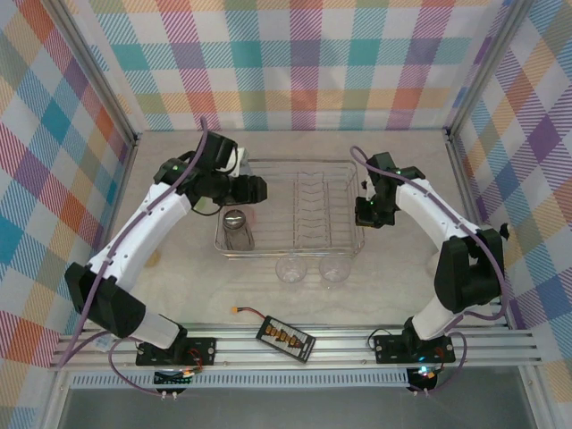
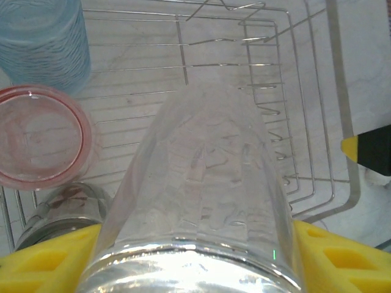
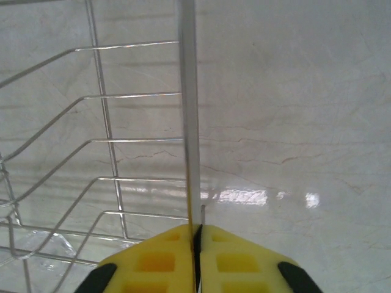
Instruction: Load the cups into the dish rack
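Two clear cups (image 1: 291, 268) stand on the marbled table (image 1: 393, 286) before the dish rack (image 1: 295, 164), plaid walls (image 1: 295, 63) around. Left wrist — left gripper (image 2: 195, 262) clasps a clear tumbler (image 2: 201, 183) over the rack's pink cup (image 2: 40, 137). Right wrist — right gripper (image 3: 197, 250) pinched tight on its rim.

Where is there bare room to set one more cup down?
Free: the rack floor between the grey cup and the plate slots; the table behind the rack; the table between the two clear cups and the battery pack. Crowded: the rack's left end, with the blue cup, pink cup, grey cup and the left hand holding a clear cup.
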Robot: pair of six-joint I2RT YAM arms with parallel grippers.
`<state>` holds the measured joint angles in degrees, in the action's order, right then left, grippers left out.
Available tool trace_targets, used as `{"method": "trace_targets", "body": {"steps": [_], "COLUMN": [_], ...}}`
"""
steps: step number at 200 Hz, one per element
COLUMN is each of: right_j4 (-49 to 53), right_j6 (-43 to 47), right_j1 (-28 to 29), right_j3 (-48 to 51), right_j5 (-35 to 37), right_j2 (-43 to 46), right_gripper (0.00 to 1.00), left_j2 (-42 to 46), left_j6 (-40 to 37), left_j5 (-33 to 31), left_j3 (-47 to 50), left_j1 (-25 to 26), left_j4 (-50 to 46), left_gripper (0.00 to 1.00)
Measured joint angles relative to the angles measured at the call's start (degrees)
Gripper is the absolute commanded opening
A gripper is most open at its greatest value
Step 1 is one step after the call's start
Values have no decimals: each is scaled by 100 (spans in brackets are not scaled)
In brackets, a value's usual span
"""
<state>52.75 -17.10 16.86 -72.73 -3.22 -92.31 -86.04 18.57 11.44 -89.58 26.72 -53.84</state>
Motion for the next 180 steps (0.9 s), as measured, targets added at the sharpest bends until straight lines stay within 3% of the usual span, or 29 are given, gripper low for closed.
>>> {"method": "trace_targets", "body": {"steps": [56,109,180], "right_j4": [-39,-236,-225], "right_j6": [72,48,2], "right_j1": [216,420,570], "right_j3": [31,258,295], "right_j5": [409,699,927], "right_j2": [50,249,286], "right_gripper": [0,0,0], "left_j2": [-938,-1851,-3097], "left_j6": [2,0,-28], "left_j5": [-186,-752,-1384], "left_j3": [-1104,-2223,-3755], "left_j1": [142,553,621], "left_j4": [-726,-1517,-2476], "left_gripper": [0,2,4]}}
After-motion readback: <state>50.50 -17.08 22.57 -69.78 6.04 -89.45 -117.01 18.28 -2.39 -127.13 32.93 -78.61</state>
